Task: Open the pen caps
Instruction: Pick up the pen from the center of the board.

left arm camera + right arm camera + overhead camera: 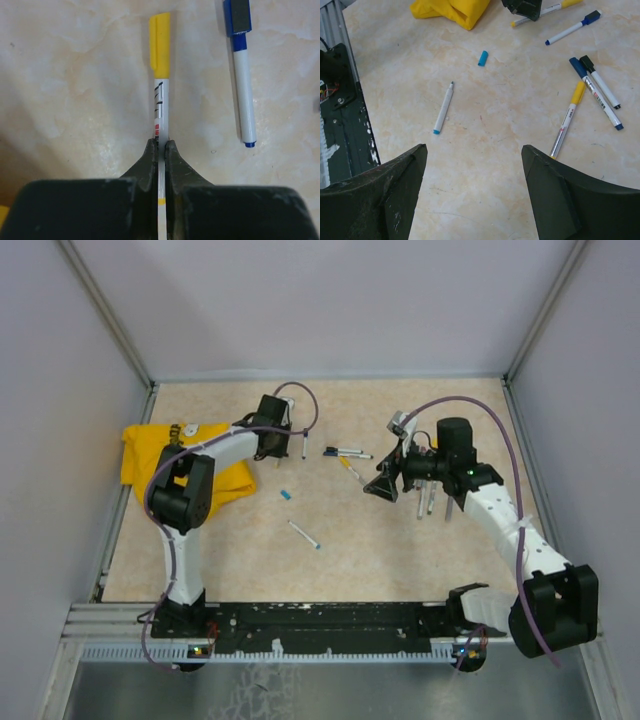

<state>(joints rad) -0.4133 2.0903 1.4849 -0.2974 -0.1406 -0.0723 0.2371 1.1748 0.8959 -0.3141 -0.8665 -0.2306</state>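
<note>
My left gripper (160,145) is shut on the white barrel of a pen (159,107) whose yellow cap (160,42) is still on and points away from me. A blue-capped pen (244,95) lies just to its right on the table. In the top view the left gripper (272,443) sits at the back left, beside the yellow cloth. My right gripper (474,147) hangs open over bare table with nothing between its fingers. A loose light-blue cap (483,58) and an uncapped pen (444,107) lie ahead of it. Three capped pens, yellow (567,120), blue (595,92) and black (600,82), lie on the right in its wrist view.
A crumpled yellow cloth (190,465) lies at the left, against the left arm. Grey walls close the table at the back and both sides. The black base rail (320,620) runs along the near edge.
</note>
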